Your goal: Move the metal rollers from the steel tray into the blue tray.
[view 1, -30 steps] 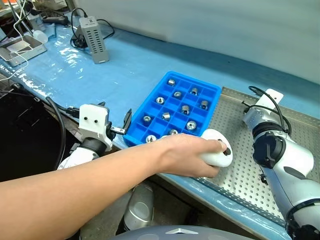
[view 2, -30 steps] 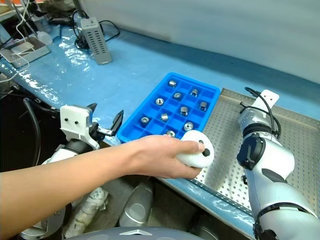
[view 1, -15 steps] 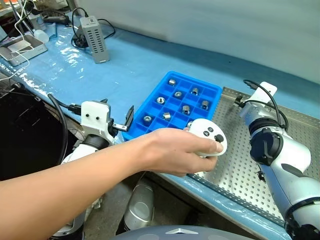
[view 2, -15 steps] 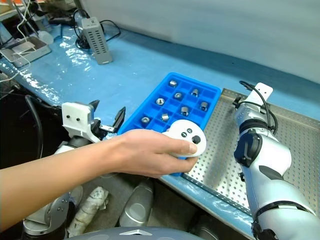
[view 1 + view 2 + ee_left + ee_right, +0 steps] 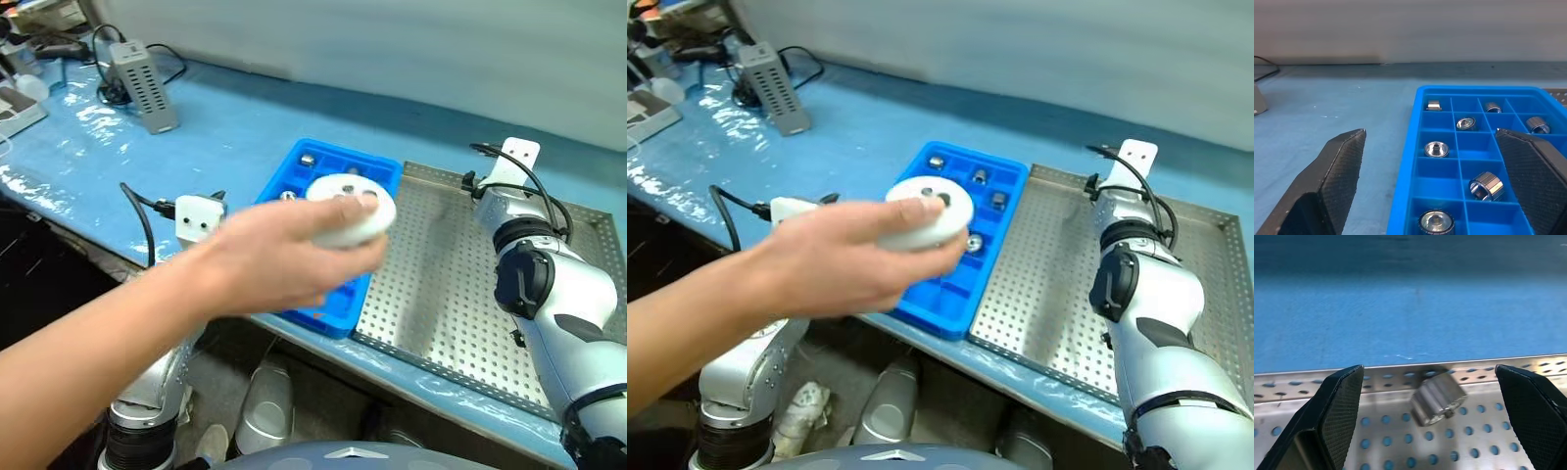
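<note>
The blue tray [image 5: 1405, 161] lies left of the steel tray [image 5: 441, 284] on the bench. Several metal rollers [image 5: 1437, 148] sit in its compartments, one to a cell. My left gripper [image 5: 1430, 134] is open, well up at the tray's near end with nothing between its fingers [image 5: 1337, 171]. In the head views a person's hand hides it. My right gripper [image 5: 1428, 369] is open over the steel tray near its far rim [image 5: 1396, 379]. One metal roller [image 5: 1437, 399] lies tilted on the perforated floor just ahead, between the finger lines and untouched.
A person's hand [image 5: 265, 259] holds a white round controller [image 5: 348, 211] above the blue tray, covering much of it. A grey power box [image 5: 142, 86] with cables stands at the bench's far left. The bench's front edge runs close below both trays.
The whole picture has shifted with the camera. The person's hand has lifted the white controller from the steel tray's front corner up and left over the blue tray. My right arm has risen slightly.
</note>
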You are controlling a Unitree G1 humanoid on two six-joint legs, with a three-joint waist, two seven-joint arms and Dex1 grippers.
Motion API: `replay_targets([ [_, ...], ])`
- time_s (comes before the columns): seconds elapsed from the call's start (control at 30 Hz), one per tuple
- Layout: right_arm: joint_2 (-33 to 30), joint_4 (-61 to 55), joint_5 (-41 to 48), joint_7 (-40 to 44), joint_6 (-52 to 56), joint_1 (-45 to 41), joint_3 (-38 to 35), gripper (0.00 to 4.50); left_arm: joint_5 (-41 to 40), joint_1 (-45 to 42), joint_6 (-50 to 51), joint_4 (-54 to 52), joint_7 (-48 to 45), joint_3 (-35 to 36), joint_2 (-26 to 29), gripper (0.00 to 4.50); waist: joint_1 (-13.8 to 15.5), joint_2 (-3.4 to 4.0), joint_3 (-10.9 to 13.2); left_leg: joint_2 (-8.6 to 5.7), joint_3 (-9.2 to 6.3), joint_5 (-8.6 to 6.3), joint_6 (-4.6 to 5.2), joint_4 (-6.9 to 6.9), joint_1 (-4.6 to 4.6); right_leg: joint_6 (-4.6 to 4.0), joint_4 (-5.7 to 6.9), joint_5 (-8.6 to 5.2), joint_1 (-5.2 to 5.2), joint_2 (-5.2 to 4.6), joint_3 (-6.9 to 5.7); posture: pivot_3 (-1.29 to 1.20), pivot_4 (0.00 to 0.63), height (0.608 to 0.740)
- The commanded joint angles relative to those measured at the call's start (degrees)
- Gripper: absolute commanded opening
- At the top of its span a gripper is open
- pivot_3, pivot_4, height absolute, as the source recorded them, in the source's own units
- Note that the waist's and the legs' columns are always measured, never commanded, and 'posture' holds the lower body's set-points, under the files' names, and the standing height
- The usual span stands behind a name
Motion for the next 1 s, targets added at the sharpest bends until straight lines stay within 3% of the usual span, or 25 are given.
replay_targets([
  [0.03,2.47,-0.7,-1.7,-1.93,-2.48,-3.02,2.37,4.46,1.05,1.39,-1.02,-3.47,1.43,0.58,0.07,4.5,-0.86,0.0,0.0,0.03,0.0,0.0,0.0,0.0,0.02,0.0,0.0,0.0,-0.02,-0.01,0.0,0.68,0.15,0.74],
  [0.33,2.73,-0.37,-0.43,-6.03,0.09,-2.26,0.98,4.46,3.89,-0.22,-0.85,-2.67,3.01,-5.36,-1.4,4.5,0.8,0.0,0.01,-0.06,-0.02,-0.04,0.07,0.0,-0.14,-0.02,-0.07,0.0,-0.02,-0.06,-0.03,0.71,0.15,0.74],
  [0.53,2.57,-0.38,-0.57,-6.32,0.26,-2.44,1.11,4.46,4.36,0.43,-0.7,-2.59,2.82,-4.24,-0.21,4.5,1.53,0.01,0.0,0.02,-0.02,-0.03,0.05,-0.02,-0.08,-0.02,-0.05,0.0,-0.03,-0.04,-0.03,0.73,0.15,0.74],
  [0.67,3.44,-0.44,-1.86,-4.12,-0.49,-4.32,2.95,4.46,4.34,-0.07,-1.57,-1.7,2.77,-3.4,-0.07,4.5,1.46,0.01,0.0,0.0,-0.02,-0.03,0.04,-0.02,-0.08,-0.01,-0.04,0.0,-0.05,-0.04,-0.02,0.7,0.15,0.74],
  [0.8,6.95,-0.58,-2.01,7.92,-3.17,-7.6,4.89,4.46,4.1,-0.38,-2.51,-0.59,2.68,-2.07,-0.28,4.5,0.45,0.03,0.02,0.02,-0.01,-0.03,0.05,-0.02,-0.09,-0.01,-0.03,-0.01,-0.13,-0.04,0.03,0.68,0.15,0.74],
  [1.0,6.64,-0.39,-1.06,6.99,-2.62,-7.05,3.87,4.46,4.17,-1.5,-3.33,0.81,2.2,-2.05,-0.15,4.5,0.95,0.03,0.02,-0.04,-0.02,-0.07,0.12,-0.03,-0.17,-0.01,-0.13,-0.02,-0.03,-0.04,-0.03,0.68,0.15,0.74],
])
